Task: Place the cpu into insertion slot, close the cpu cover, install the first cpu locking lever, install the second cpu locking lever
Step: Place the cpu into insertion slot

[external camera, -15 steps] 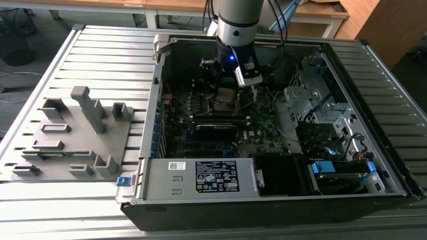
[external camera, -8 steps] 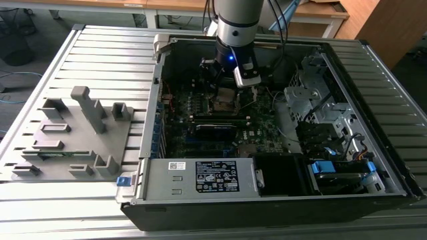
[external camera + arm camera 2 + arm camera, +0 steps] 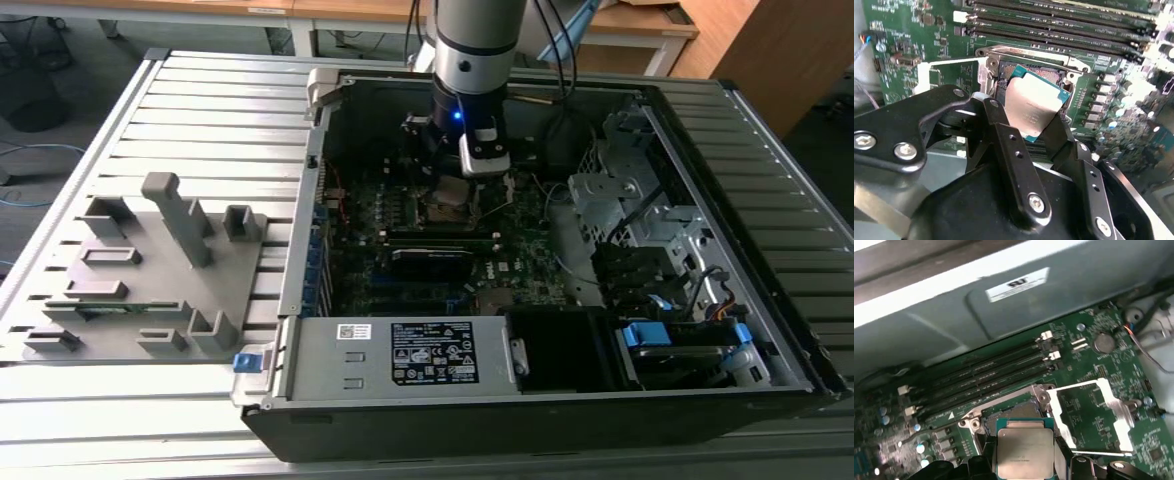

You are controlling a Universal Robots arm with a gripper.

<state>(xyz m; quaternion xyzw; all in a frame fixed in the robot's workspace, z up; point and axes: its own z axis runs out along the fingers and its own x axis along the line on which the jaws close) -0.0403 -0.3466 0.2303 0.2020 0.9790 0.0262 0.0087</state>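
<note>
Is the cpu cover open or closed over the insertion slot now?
Open. In the first wrist view the cpu cover lies swung aside, beside the insertion slot, not over it; the gripper holds the cpu.

Grey fixture (image 3: 140,275) beside open computer case (image 3: 534,425); power supply (image 3: 400,355) inside.

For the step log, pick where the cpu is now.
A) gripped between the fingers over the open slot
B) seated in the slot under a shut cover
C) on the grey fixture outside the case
A: the gripper holds the cpu over the insertion slot, with the cpu cover swung open beside it.
</note>
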